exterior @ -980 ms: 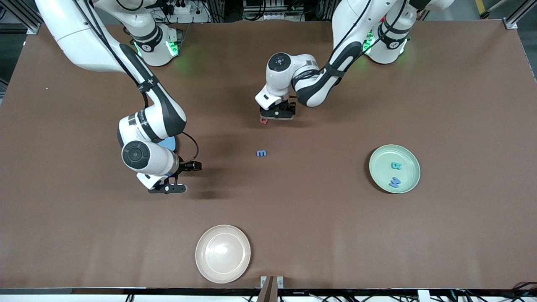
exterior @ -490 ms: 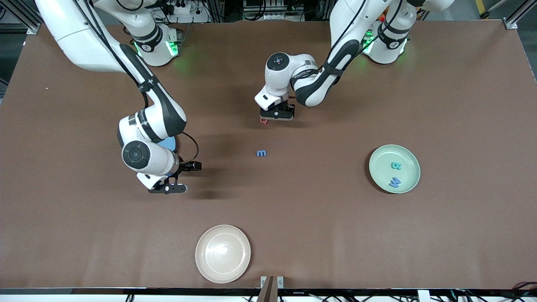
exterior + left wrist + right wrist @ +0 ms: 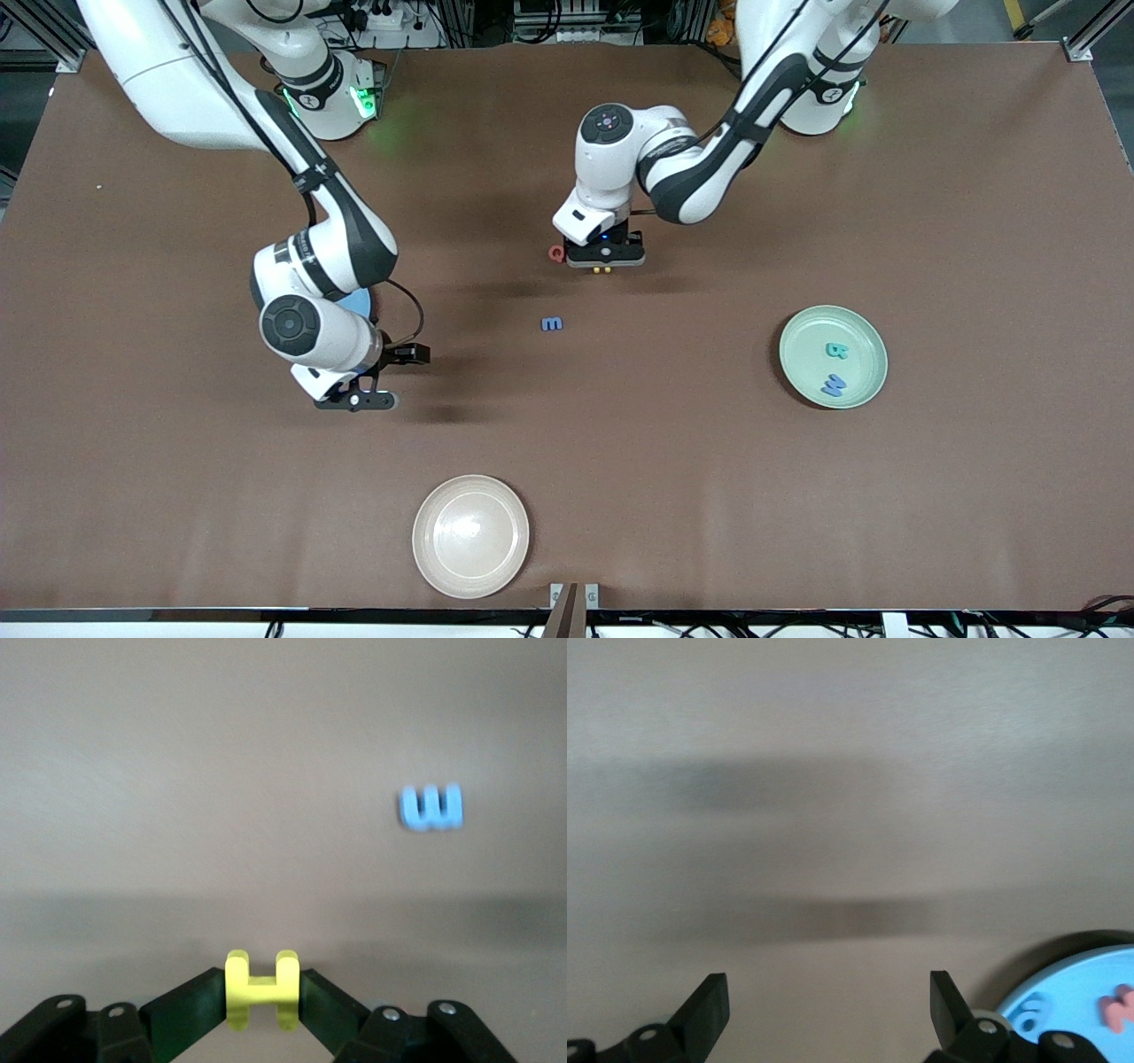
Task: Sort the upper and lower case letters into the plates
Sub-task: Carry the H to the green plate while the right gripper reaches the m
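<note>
Now our left claw [image 3: 262,992] grips a yellow H [image 3: 260,989] for the mint green plate [image 3: 864,390], while our right claw [image 3: 829,1003] waits open beside the blue plate [image 3: 1072,1010].

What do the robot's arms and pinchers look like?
Both arms are glossy white with black bands at the joints, and thin black cables run along them. Each has a round dark cap on one joint. Green lights glow at their bases. The left gripper and the right gripper are black, with two flat fingers and small silver screws.
</note>
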Controlling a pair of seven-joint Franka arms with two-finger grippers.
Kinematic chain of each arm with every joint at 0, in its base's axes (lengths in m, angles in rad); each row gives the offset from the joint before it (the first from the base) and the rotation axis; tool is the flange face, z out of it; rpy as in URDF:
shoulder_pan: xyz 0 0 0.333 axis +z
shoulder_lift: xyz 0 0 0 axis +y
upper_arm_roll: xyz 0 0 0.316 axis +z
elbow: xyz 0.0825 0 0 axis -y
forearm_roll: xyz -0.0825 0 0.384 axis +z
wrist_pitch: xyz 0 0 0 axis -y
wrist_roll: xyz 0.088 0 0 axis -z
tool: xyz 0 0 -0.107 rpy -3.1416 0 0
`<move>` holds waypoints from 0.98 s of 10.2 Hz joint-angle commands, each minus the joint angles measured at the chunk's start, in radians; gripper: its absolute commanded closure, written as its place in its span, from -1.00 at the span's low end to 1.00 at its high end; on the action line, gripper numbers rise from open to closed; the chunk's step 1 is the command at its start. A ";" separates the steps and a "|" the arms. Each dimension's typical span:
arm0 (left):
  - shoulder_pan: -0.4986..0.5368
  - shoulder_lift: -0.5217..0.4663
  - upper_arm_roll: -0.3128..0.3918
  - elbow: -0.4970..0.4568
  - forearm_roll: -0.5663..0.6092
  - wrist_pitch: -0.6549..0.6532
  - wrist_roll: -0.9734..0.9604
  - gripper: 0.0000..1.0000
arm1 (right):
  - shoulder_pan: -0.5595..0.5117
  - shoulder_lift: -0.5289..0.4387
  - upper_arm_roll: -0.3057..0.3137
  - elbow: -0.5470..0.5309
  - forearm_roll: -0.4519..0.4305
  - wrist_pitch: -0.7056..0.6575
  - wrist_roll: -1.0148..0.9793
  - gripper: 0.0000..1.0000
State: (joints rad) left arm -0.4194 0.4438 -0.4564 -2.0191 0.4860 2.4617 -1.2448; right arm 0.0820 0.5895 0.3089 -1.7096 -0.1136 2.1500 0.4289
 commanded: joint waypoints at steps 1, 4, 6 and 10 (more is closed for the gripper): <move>0.211 -0.100 -0.127 -0.036 0.022 -0.088 0.074 1.00 | 0.099 0.027 -0.002 0.066 -0.003 -0.004 0.054 -1.00; 0.532 -0.129 -0.275 -0.035 0.022 -0.177 0.316 1.00 | 0.228 0.070 -0.002 0.137 -0.009 -0.005 0.248 -1.00; 0.621 -0.132 -0.281 -0.036 0.023 -0.304 0.445 1.00 | 0.291 0.114 -0.004 0.162 -0.021 -0.004 0.478 -1.00; 0.795 -0.113 -0.184 -0.069 0.023 -0.317 0.699 1.00 | 0.347 0.202 -0.001 0.235 -0.018 -0.004 0.877 -1.00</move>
State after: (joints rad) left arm 0.3337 0.3360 -0.6795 -2.0708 0.4877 2.1459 -0.6333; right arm 0.3951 0.7348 0.3093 -1.5490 -0.1171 2.1558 1.1632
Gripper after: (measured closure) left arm 0.590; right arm 0.000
